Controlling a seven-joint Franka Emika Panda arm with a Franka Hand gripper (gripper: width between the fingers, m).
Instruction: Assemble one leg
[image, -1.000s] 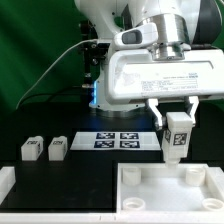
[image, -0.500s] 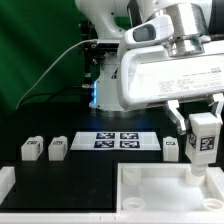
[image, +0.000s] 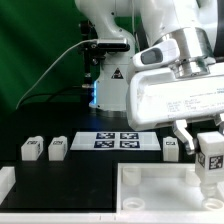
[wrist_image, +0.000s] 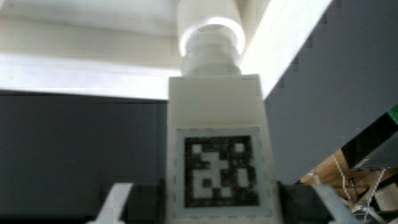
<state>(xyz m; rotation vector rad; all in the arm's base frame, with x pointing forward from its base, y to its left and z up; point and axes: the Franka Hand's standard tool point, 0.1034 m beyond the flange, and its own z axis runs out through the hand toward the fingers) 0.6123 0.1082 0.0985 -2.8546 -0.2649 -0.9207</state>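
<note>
One leg (image: 212, 157) hangs upright over the rimmed panel's (image: 150, 196) corner.

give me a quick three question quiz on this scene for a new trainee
1. True or false: the fingers are shut on a leg.
2. How many loose legs lie on the table in the exterior view? A one, B three, C five.
3. Fill in: the flat white thing lying between those loose legs is the ____.
Key: 1 true; 2 B; 3 marker board.
</note>
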